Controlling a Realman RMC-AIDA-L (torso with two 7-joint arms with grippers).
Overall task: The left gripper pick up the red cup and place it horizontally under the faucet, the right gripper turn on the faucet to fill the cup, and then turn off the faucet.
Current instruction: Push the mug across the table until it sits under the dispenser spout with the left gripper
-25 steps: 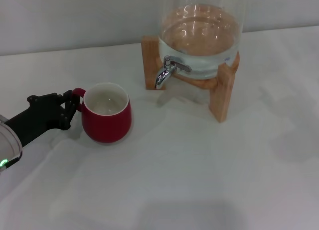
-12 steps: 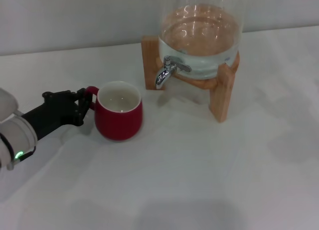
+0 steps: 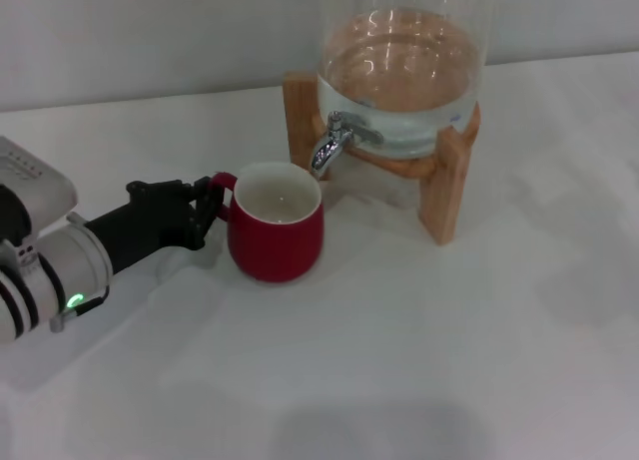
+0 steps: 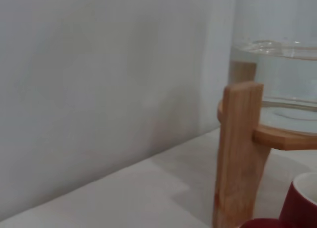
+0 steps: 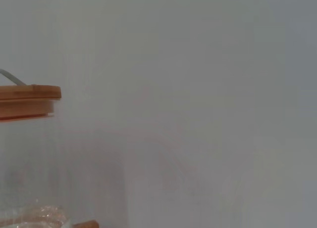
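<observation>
The red cup (image 3: 276, 232) stands upright on the white table, its white inside empty, just left of and below the chrome faucet (image 3: 334, 142). My left gripper (image 3: 207, 210) reaches in from the left and is shut on the cup's red handle. The faucet's spout ends above the cup's right rim. In the left wrist view a sliver of the red cup (image 4: 300, 204) shows beside the wooden stand (image 4: 239, 154). My right gripper is out of view.
The glass dispenser (image 3: 404, 66) holds water and rests on a wooden stand (image 3: 445, 186) at the back of the table (image 3: 399, 360). A pale wall runs behind it. The right wrist view shows the dispenser's wooden lid (image 5: 27, 102), the wall, and a bit of its water and stand.
My left gripper has carried the red cup rightward across the table, from well left of the faucet to nearly beneath its spout. The dispenser has not moved.
</observation>
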